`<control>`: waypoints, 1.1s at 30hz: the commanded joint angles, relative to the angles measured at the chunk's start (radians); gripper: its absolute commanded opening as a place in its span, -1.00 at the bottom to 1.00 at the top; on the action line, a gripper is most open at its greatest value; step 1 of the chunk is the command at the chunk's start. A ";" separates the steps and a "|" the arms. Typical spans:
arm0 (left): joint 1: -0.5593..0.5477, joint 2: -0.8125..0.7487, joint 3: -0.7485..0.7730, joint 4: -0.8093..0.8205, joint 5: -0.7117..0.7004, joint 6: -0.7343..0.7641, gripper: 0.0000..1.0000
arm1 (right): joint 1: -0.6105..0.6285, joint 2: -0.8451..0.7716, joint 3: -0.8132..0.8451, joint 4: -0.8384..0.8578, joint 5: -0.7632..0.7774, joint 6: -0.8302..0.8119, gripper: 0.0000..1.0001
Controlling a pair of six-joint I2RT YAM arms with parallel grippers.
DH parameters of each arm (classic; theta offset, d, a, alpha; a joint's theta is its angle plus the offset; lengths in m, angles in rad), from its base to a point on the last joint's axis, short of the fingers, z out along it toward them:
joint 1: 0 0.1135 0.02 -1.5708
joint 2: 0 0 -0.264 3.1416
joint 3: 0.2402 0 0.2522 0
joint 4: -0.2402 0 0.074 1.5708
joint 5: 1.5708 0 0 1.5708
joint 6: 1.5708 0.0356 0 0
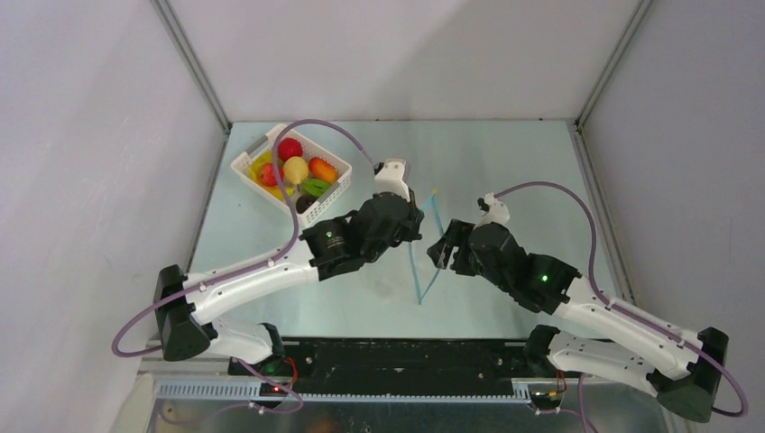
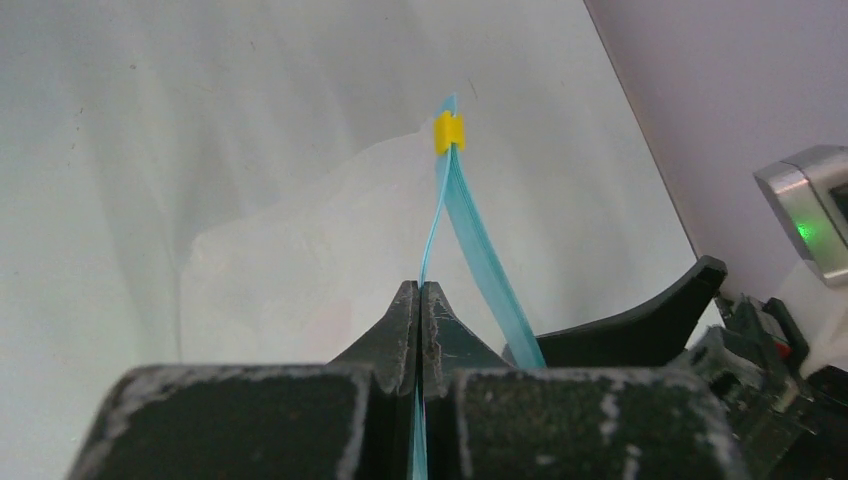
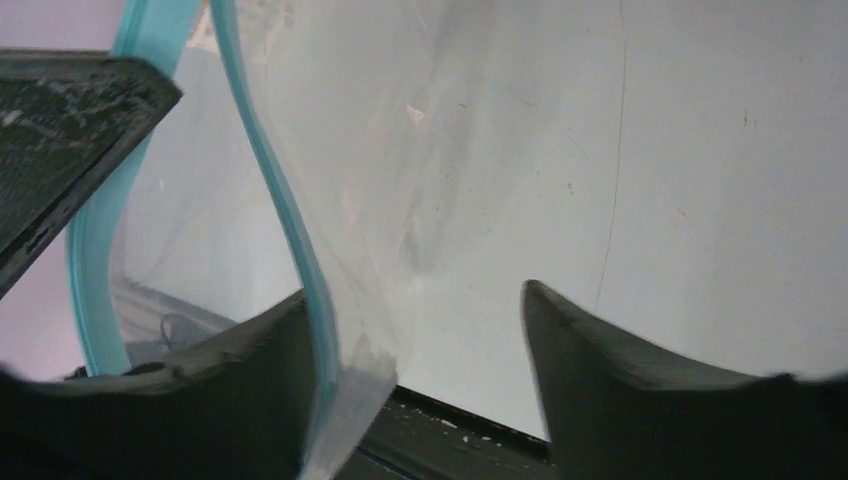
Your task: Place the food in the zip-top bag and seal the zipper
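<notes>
Top external — one zip-top bag (image 1: 424,280); one basket (image 1: 332,196) of food (image 1: 295,169).

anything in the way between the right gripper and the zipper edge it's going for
Nothing visible blocks it. The right gripper is open, and the free lip of the zipper runs right along one finger's inner edge. The left gripper pinches the other lip off to the side, parting the mouth of the zip-top bag.

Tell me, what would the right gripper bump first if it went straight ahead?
Most likely the bag: its clear wall hangs between the right gripper's open fingers, with the zipper beside one finger. How deep the bag sits is hard to judge.
</notes>
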 commanded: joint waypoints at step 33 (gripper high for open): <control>-0.117 0.209 0.342 -0.649 -0.160 -0.136 -0.09 | 0.137 0.089 0.136 0.048 0.232 -0.088 -1.00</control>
